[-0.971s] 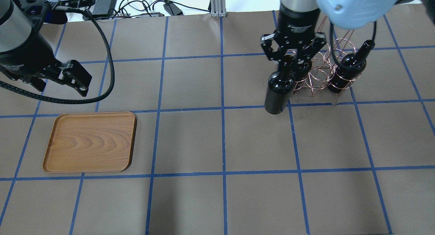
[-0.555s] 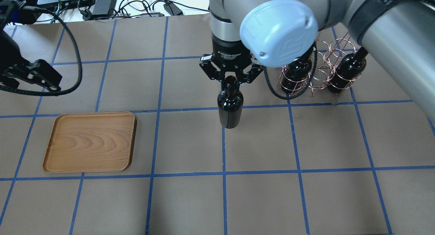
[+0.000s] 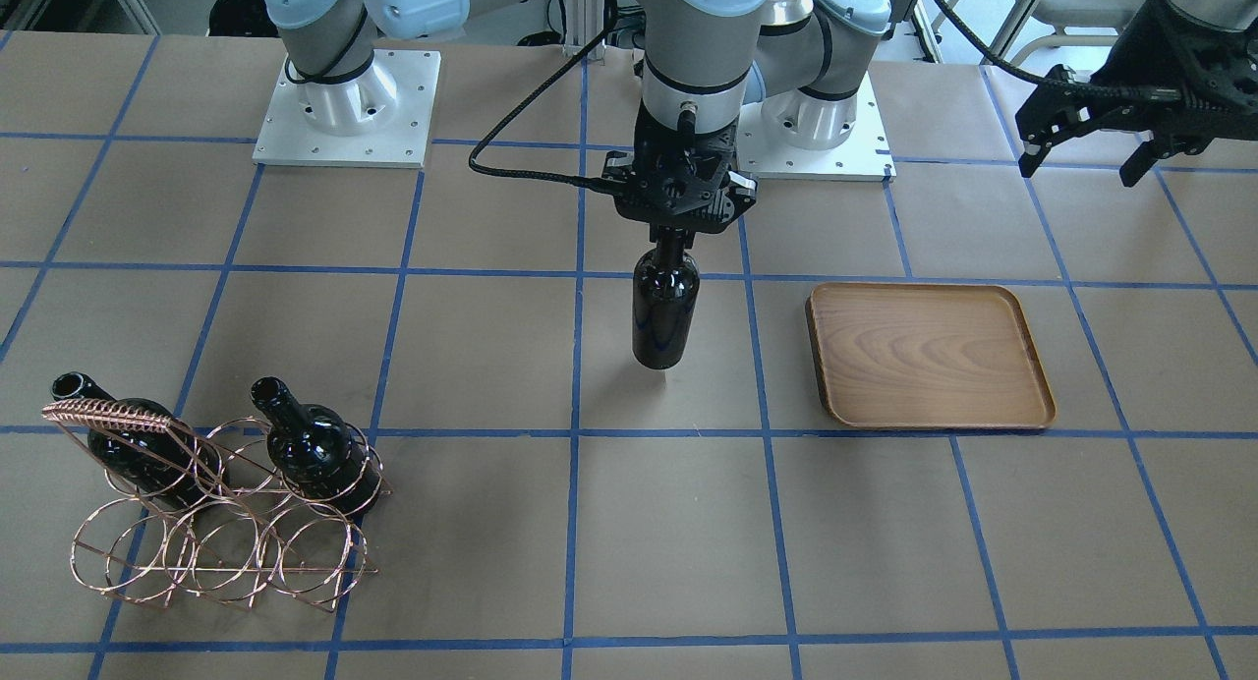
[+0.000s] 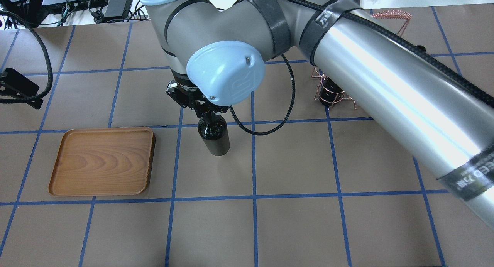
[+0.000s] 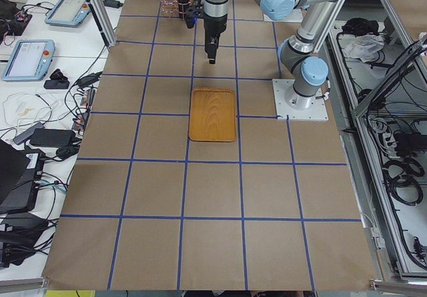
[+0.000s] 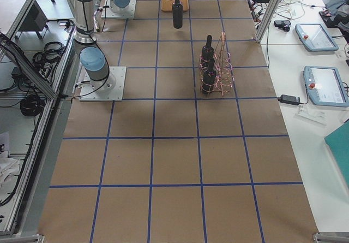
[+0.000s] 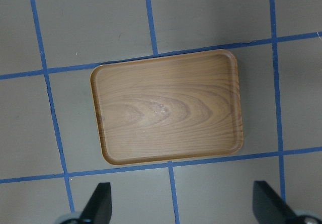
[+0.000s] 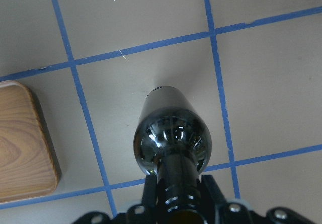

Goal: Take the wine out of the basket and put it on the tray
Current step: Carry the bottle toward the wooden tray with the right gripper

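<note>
My right gripper (image 3: 678, 230) is shut on the neck of a near-black wine bottle (image 3: 664, 311). It holds the bottle upright over the table, between the basket and the tray. The overhead view shows the bottle (image 4: 214, 139) right of the wooden tray (image 4: 102, 161), apart from it. The right wrist view shows the bottle (image 8: 171, 133) with a tray corner (image 8: 20, 143) at left. The copper wire basket (image 3: 216, 533) holds two more bottles (image 3: 314, 449). My left gripper (image 3: 1081, 154) is open and empty, high above the tray (image 7: 168, 108).
My right arm's long link (image 4: 386, 89) crosses the overhead view and hides most of the basket (image 4: 332, 97). Both arm bases (image 3: 344, 110) stand at the table's robot side. Cables and devices (image 4: 115, 0) lie beyond the far edge.
My right gripper has carried the bottle away from the basket and leftward toward the tray. My left gripper has drawn back toward the overhead view's left edge.
</note>
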